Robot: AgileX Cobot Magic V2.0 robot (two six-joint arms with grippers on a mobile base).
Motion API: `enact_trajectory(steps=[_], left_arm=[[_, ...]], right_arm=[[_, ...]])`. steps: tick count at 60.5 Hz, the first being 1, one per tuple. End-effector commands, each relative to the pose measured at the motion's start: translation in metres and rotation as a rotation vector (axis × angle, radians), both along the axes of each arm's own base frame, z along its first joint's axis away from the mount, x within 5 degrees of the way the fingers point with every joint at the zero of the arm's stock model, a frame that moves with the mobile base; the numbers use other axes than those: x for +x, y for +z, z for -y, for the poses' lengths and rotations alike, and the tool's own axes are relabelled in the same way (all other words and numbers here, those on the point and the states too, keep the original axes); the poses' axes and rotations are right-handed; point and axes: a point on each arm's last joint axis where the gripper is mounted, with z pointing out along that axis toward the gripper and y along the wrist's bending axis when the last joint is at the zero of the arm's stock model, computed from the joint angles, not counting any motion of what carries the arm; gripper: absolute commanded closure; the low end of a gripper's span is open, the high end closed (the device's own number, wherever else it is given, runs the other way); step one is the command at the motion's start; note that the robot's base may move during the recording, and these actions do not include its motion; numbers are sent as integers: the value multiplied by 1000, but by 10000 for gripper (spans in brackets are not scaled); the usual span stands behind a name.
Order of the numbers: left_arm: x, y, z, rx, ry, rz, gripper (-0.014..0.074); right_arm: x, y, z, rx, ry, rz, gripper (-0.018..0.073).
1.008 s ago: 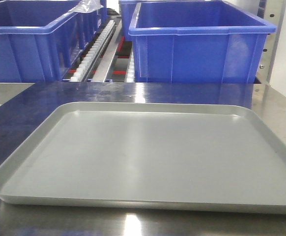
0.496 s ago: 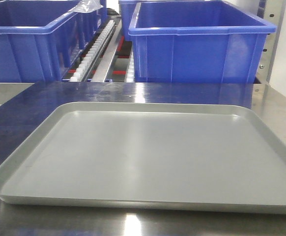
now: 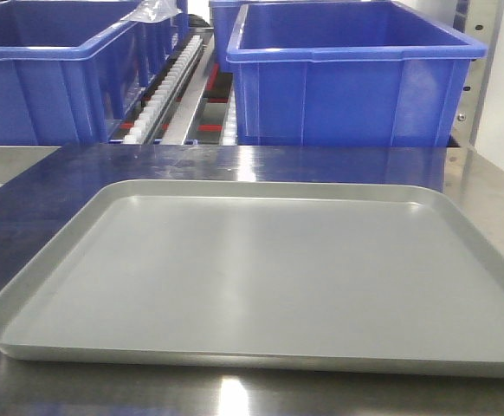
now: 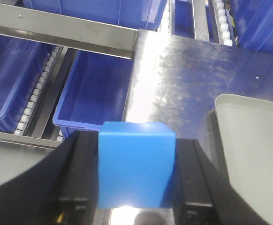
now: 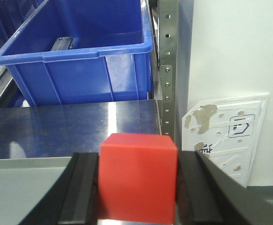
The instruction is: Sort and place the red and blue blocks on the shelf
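In the left wrist view a sky-blue block [image 4: 136, 164] sits clamped between the two black fingers of my left gripper [image 4: 135, 187], which is shut on it above the steel table's left edge. The right wrist view shows a bright red block [image 5: 137, 177] held the same way by my right gripper [image 5: 137, 197], shut on it over the table's right end near the grey tray [image 5: 24, 187]. Neither gripper nor block appears in the front view. The shelf's roller lanes [image 3: 170, 87] run behind the table between the bins.
A large grey tray [image 3: 261, 347] lies bare on the steel table [image 3: 235, 160]. Big dark-blue bins [image 3: 347, 78] [image 3: 53, 69] stand on the shelf behind. More blue bins [image 4: 94, 89] sit lower left of the table. A perforated steel upright [image 5: 168, 65] and white wall stand right.
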Motion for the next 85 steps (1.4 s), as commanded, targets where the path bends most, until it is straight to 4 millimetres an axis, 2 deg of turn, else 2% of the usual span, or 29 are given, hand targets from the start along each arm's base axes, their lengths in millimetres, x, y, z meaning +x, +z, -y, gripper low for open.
enact_trajectory(steps=[1,85], left_arm=[[3,16,1,-8,-11,104,472],[3,16,1,-8,-11,104,472]], right_arm=[[0,18,0,-15,-5,119,502],[0,18,0,-15,-5,119,502]])
